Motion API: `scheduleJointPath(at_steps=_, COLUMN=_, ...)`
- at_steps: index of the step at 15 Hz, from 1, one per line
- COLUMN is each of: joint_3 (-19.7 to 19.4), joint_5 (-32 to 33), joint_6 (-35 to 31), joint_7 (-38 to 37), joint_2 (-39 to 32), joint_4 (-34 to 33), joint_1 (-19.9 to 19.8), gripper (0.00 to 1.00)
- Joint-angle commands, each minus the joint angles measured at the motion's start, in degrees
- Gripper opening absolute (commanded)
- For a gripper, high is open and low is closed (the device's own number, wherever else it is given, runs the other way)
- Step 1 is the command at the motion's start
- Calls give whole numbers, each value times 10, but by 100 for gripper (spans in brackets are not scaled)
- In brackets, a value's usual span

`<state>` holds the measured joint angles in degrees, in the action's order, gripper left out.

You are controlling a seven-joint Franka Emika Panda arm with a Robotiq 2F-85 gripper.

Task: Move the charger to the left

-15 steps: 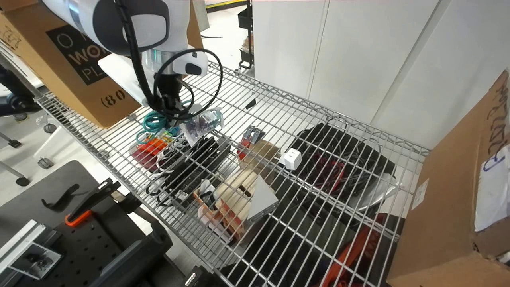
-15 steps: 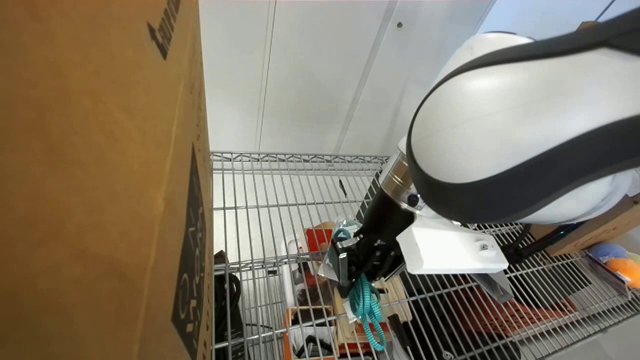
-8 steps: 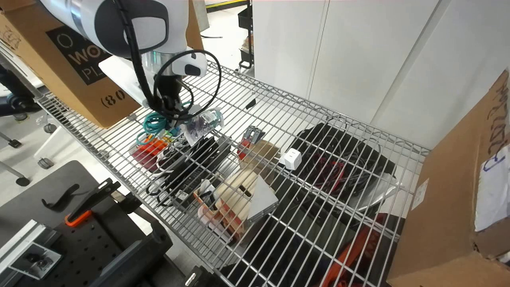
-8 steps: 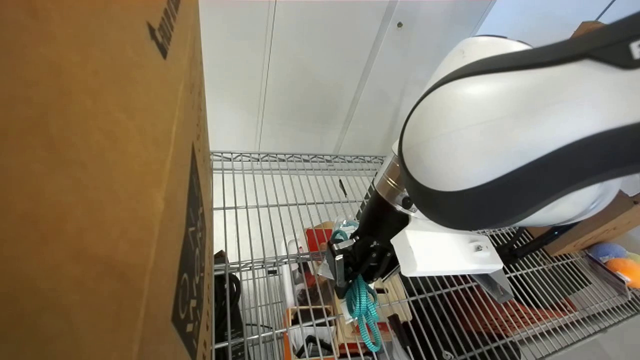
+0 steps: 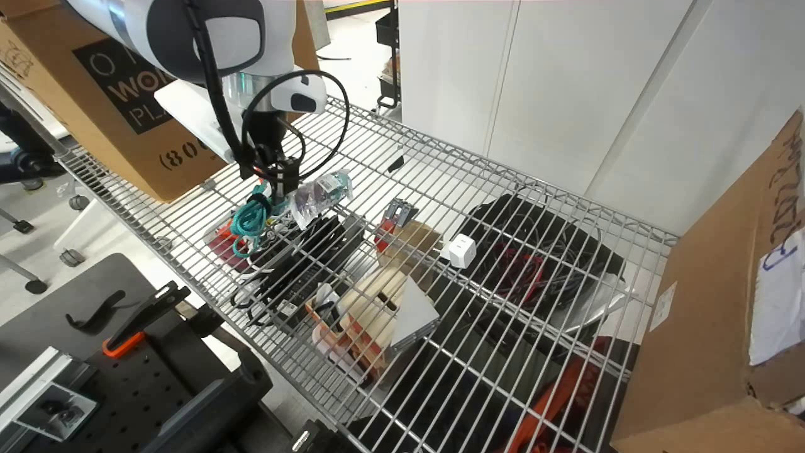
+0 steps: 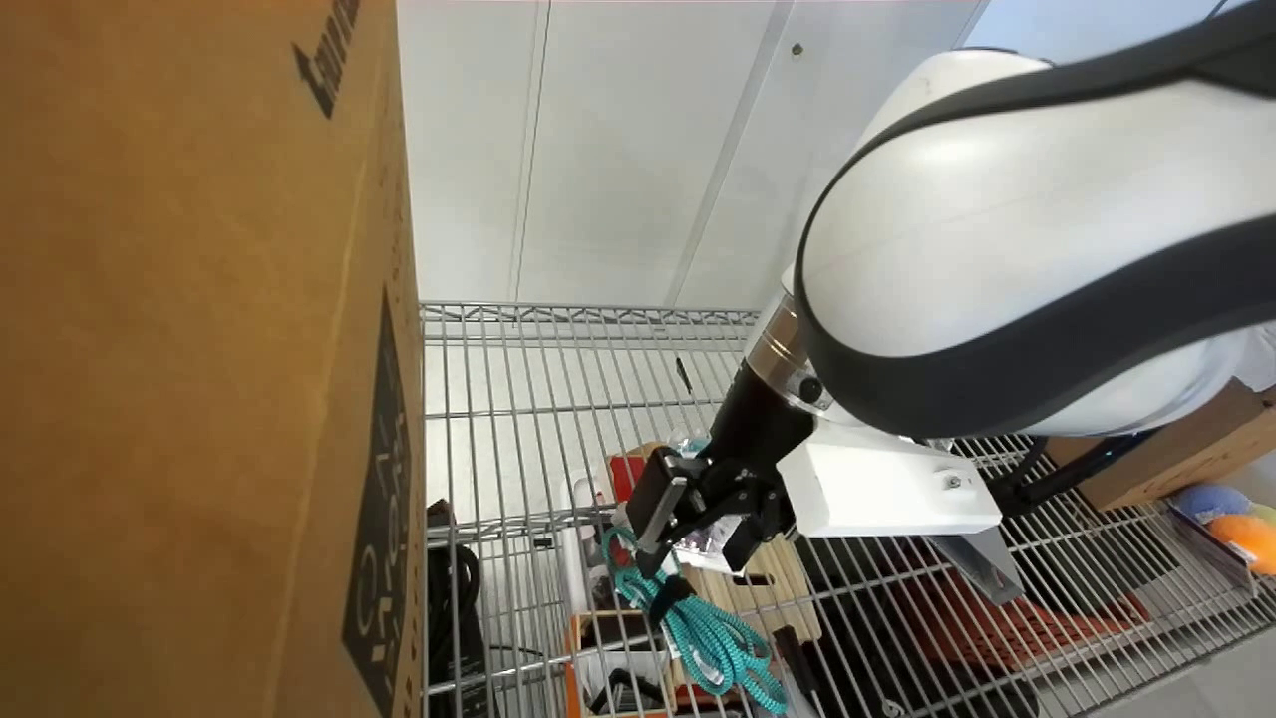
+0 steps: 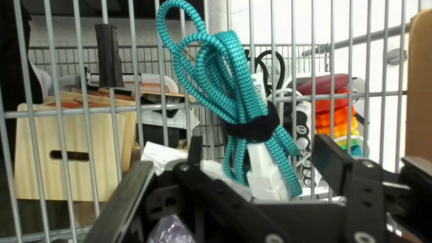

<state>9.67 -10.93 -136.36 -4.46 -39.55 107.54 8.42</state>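
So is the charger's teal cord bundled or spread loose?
Bundled: in the wrist view, a black strap wraps around the teal cord, gathering it into loops.

- Cardboard box [image 6: 199,399] blocks one end of the wire desk [image 6: 558,313]
- Open passage runs between box and claw [image 6: 695,563]
- Plastic packet [image 5: 321,196] lies just beside claw

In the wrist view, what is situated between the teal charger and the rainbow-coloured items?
Between the teal charger and the rainbow-coloured items, the wrist view shows a white power strip and a black cable loop, both behind the wire bars.
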Motion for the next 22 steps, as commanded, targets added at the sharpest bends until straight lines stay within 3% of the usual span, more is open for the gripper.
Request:
scheduleJointPath(at_steps=1, joint_3=-3, joint_5=0, joint_6=6, joint_7=-8, joint_2=31, joint_4=8, joint_1=4, gripper=100)
scheduleJointPath(at_steps=15, joint_3=-49, joint_5=-1, joint_6=-8, joint_7=-95, joint_2=176, joint_4=108, joint_1=-9, gripper=100)
scheduleJointPath(at_steps=19, joint_3=-66, joint_5=8, joint_6=-1, joint_7=-128, joint_2=193, joint_4=127, joint_1=-5, gripper=100)
scheduleJointPath(at_steps=22, joint_3=-58, joint_5=1, joint_6=-4, joint_7=-107, joint_2=170, joint_4=108, joint_1=-10, gripper=100)
